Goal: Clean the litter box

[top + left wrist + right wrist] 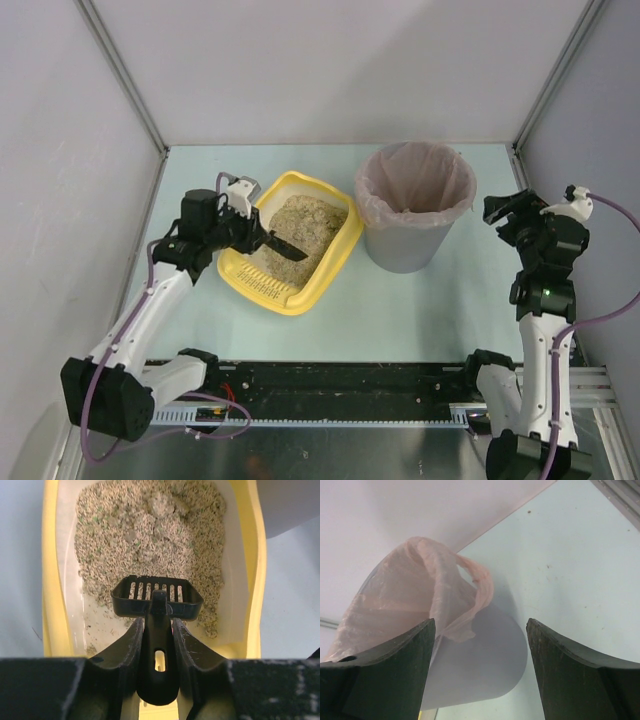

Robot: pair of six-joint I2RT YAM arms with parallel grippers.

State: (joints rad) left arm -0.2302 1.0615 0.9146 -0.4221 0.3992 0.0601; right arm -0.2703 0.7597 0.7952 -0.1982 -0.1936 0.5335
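In the top view we saw two arms at the near edge of one pale desk (400,310). One yellow litter box (343,250) lay left of centre and at an angle, with its slotted lip nearest the arms and beige litter (305,222) filling the far part. One grey bin (400,250) with a pinkish liner (415,180) stood just beside the box, to its right. The left tool (258,238) reached over the box's left rim. It was closed on the handle of one black scoop (285,248). The right tool (503,208) hung to the right of the bin, apart from it, its fingers too small to judge here.

In the left wrist view we saw two dark fingers (132,640) clamping the scoop's handle. The slotted scoop head sat at the near edge of the litter. The tool hid the box's near end, and the frame cut off its far end. A few paler lumps lay in the litter, hard to make out.

In the right wrist view we saw that tool's two fingers (395,670) standing wide apart with nothing between them. The bin stood beyond, partly hidden behind the left finger.
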